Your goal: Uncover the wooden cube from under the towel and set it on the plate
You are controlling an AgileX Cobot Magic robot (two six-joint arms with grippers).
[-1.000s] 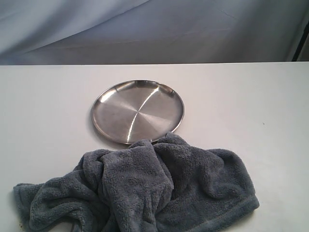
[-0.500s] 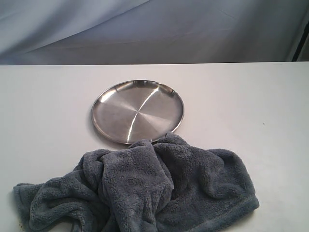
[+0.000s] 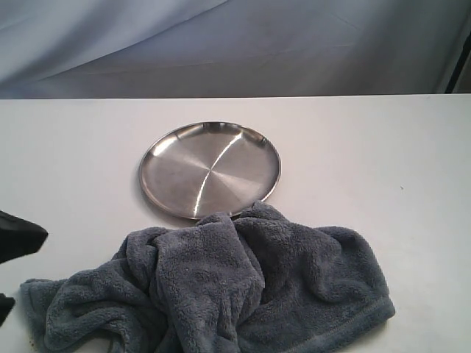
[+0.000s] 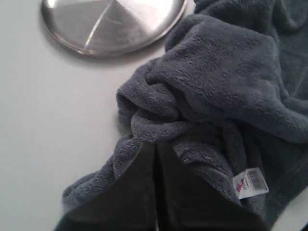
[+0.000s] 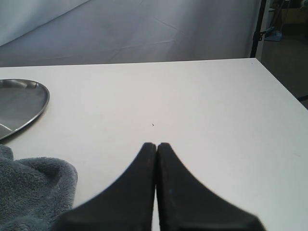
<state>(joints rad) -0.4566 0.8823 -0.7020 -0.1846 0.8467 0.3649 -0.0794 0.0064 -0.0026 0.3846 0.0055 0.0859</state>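
Note:
The grey-blue towel [image 3: 221, 287] lies bunched at the table's front, its far edge overlapping the rim of the steel plate [image 3: 210, 169]. The wooden cube is hidden. My left gripper [image 3: 29, 237] shows as a dark shape at the left edge, beside the towel's left end. In the left wrist view its jaws [image 4: 155, 144] are shut, with nothing between them, over the folds of the towel [image 4: 226, 82], and the plate [image 4: 110, 21] lies beyond. My right gripper [image 5: 156, 145] is shut over bare table, with the towel's corner [image 5: 29, 192] and the plate's rim [image 5: 19, 103] to one side.
The white table [image 3: 368, 147] ends at a blue-grey backdrop cloth [image 3: 235, 44]. A white label tag [image 4: 250, 183] is sewn to the towel near the left gripper. The table's right edge [image 5: 284, 91] and a dark stand [image 5: 257, 29] show in the right wrist view.
My left gripper has come into the exterior view at the left edge, next to the towel. The towel and plate have not moved.

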